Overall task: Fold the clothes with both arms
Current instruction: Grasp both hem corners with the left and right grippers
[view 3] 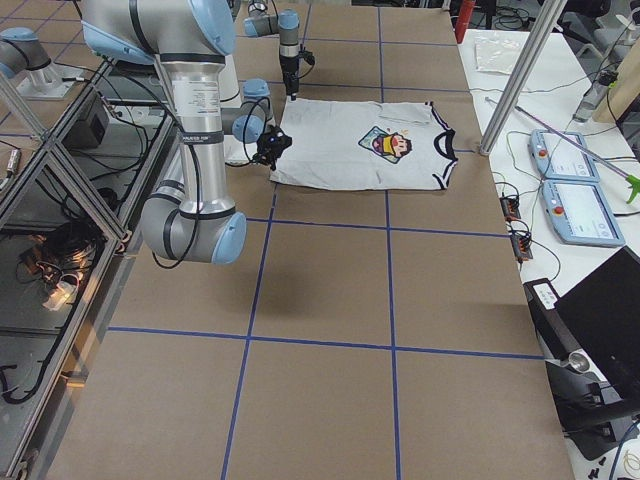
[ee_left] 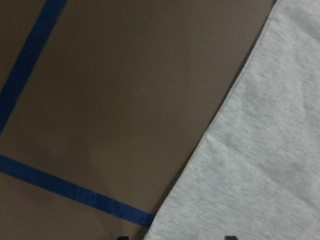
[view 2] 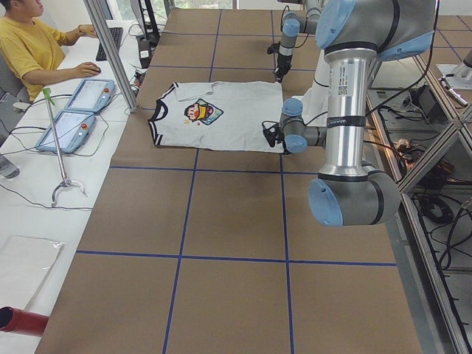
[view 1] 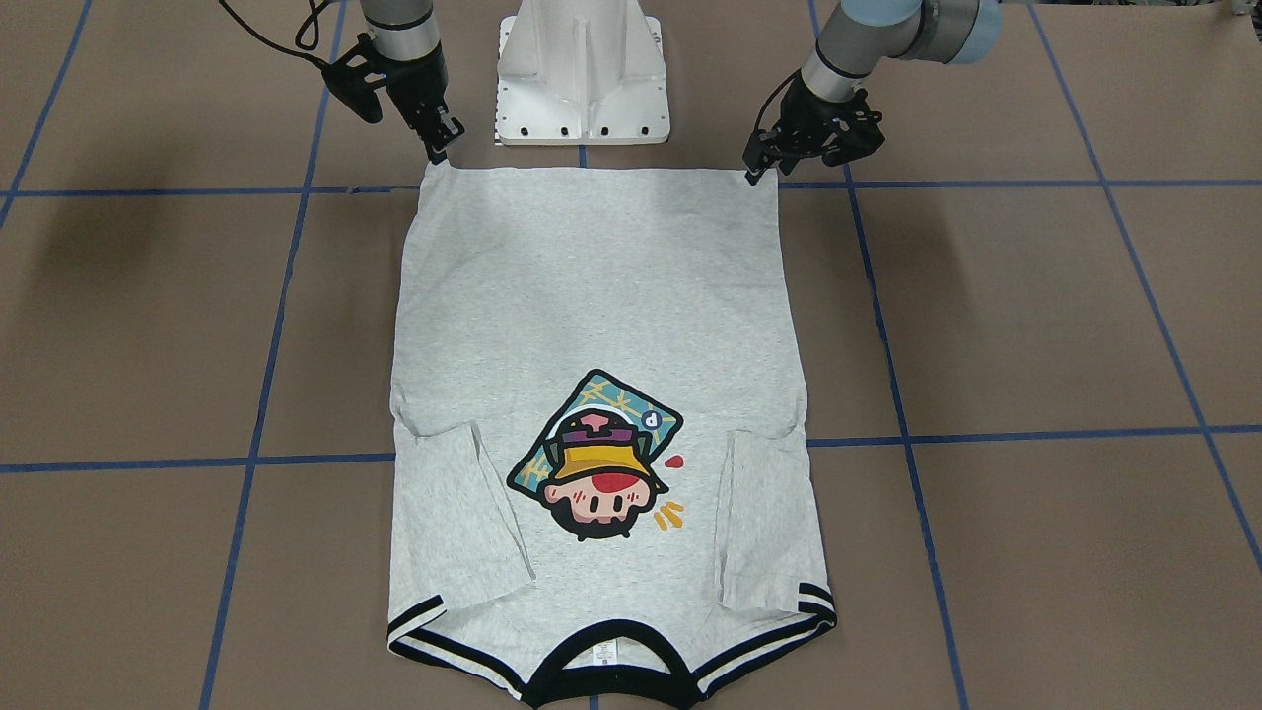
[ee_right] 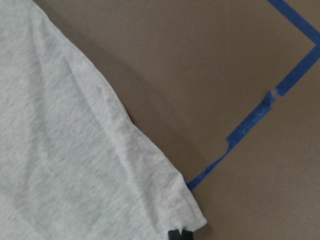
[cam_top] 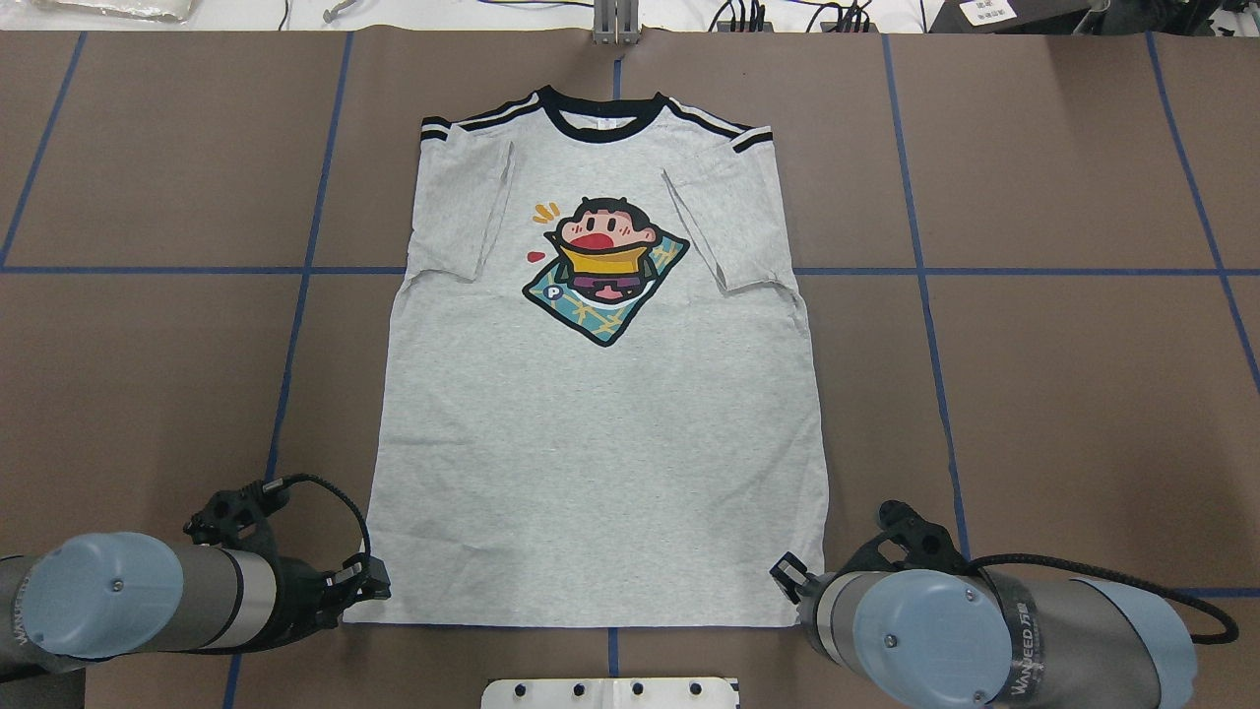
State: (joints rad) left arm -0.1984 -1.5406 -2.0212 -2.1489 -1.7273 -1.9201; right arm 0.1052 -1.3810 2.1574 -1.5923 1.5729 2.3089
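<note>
We see the brown tabletop [cam_top: 1034, 394] carrying the grey T-shirt [cam_top: 591, 443], spread flat and print-up, sleeves folded inward, collar on the far side from the robot. The left gripper [view 1: 754, 176] has its jaws spread around one hem corner; the right gripper [view 1: 440, 151] pinches the other hem corner.

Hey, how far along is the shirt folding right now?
Done: the shirt lies flat, print up, both sleeves folded in over the front. In hand: the left gripper sits open at one hem corner; the right gripper looks pinched on the other. Left: every body fold; the hem lies flat on the table, far from the collar.
</note>
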